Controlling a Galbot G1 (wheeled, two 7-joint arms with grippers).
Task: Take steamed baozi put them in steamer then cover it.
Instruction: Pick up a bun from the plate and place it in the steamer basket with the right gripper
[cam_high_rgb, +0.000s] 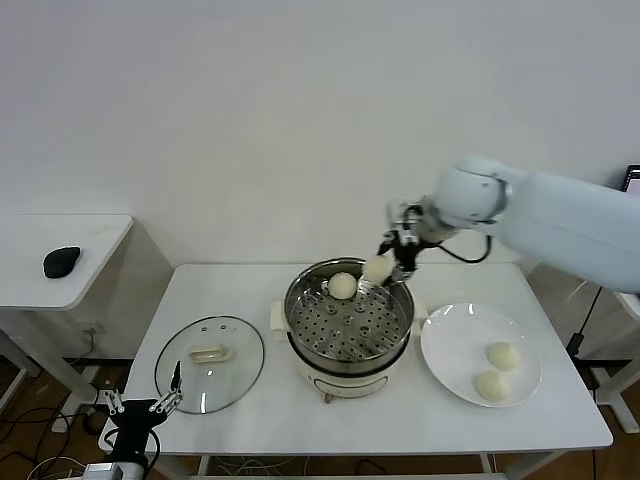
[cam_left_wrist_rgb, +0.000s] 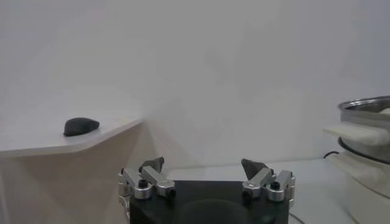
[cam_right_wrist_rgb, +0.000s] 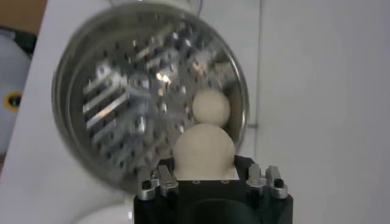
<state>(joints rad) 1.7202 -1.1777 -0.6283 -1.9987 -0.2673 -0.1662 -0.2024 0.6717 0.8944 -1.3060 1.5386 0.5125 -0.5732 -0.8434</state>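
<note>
The steamer (cam_high_rgb: 349, 325) stands mid-table, its perforated tray (cam_right_wrist_rgb: 122, 103) showing. One baozi (cam_high_rgb: 342, 285) lies on the tray at the far side; it also shows in the right wrist view (cam_right_wrist_rgb: 211, 106). My right gripper (cam_high_rgb: 384, 266) is shut on a second baozi (cam_right_wrist_rgb: 203, 151) and holds it above the steamer's far right rim. Two more baozi (cam_high_rgb: 502, 356) (cam_high_rgb: 491, 385) lie on the white plate (cam_high_rgb: 450, 345) to the right. The glass cover (cam_high_rgb: 209, 363) lies flat on the table left of the steamer. My left gripper (cam_left_wrist_rgb: 203, 165) is open and empty, low at the table's front left corner.
A side table (cam_high_rgb: 70, 262) with a black mouse (cam_high_rgb: 61, 261) stands at the left; the mouse also shows in the left wrist view (cam_left_wrist_rgb: 80, 126). The steamer's edge shows in the left wrist view (cam_left_wrist_rgb: 365, 131). Cables lie on the floor at the lower left.
</note>
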